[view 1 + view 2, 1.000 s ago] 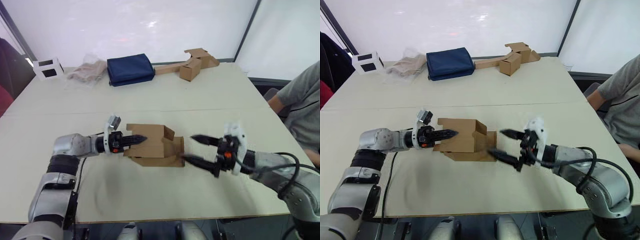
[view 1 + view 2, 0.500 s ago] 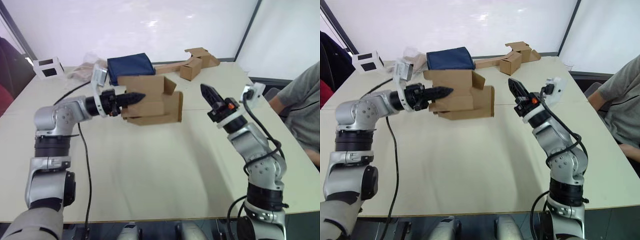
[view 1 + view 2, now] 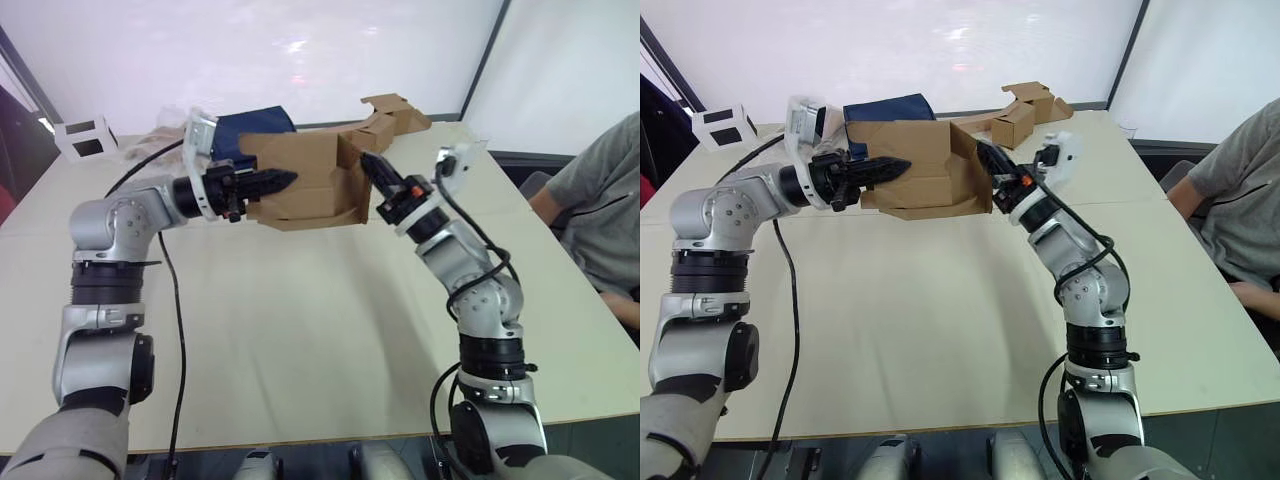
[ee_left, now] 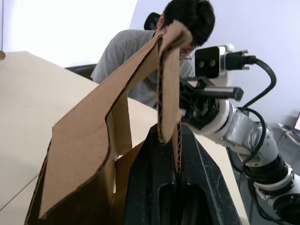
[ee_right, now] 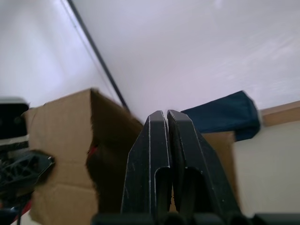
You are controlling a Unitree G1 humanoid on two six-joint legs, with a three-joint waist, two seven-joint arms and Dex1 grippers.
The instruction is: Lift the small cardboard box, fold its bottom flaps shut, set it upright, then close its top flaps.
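Box is off the table now: left hand (image 3: 283, 180) pinches a wall of the small cardboard box (image 3: 305, 178), holding it aloft. Right hand (image 3: 372, 168), fingers pressed together and empty, has swung up against the bottom flaps (image 3: 352, 186). Folding looks next.

My left arm: raised above the table, elbow bent, forearm reaching inward to my right; left gripper (image 3: 272, 181) level, fingers (image 4: 197, 183) pinched together on a cardboard wall of the small cardboard box (image 3: 305, 175), held up in the air; my right arm: elbow low, forearm angled up and inward to my left; right gripper (image 3: 372, 166) with its two fingers (image 5: 161, 154) pressed together, tips at the box's right end.
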